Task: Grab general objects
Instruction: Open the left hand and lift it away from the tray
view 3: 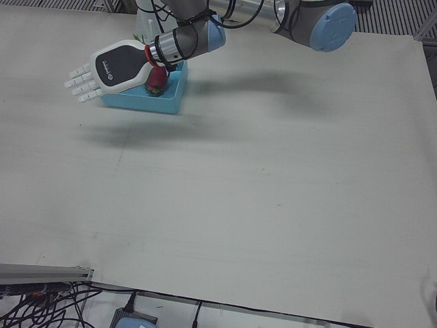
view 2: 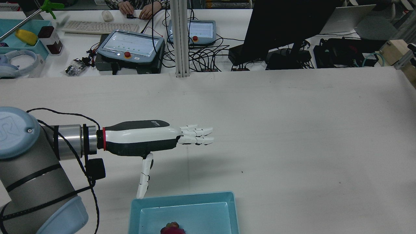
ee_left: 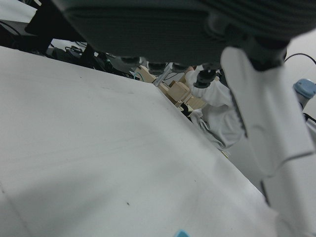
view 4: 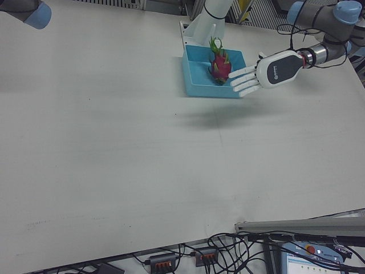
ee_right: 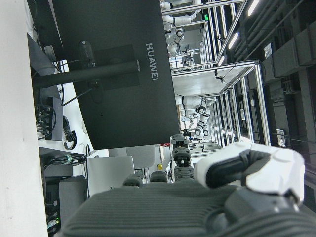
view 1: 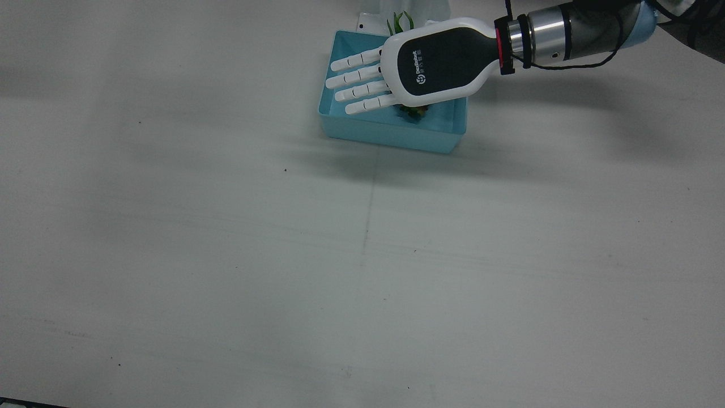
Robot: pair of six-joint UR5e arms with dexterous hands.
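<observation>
A pink dragon fruit (view 4: 220, 65) with green leaves lies in a light-blue tray (view 4: 208, 90) at the robot's edge of the table. My left hand (view 1: 419, 62) hovers flat above the tray, palm down, fingers stretched out and apart, holding nothing. In the front view it hides most of the fruit (view 1: 412, 112). In the rear view the hand (view 2: 146, 138) is above the tray's far rim (view 2: 182, 198), its thumb hanging down, with the fruit (view 2: 172, 228) at the bottom edge. My right hand (ee_right: 197, 207) shows only in its own view, high up, fingers extended, empty.
A white arm pedestal (view 4: 205, 23) stands right behind the tray. A joint of the right arm (view 4: 25, 11) is at the right-front view's top left. A bench with a monitor (view 2: 286, 26) and teach pendants (view 2: 130, 48) lies beyond the table's far edge.
</observation>
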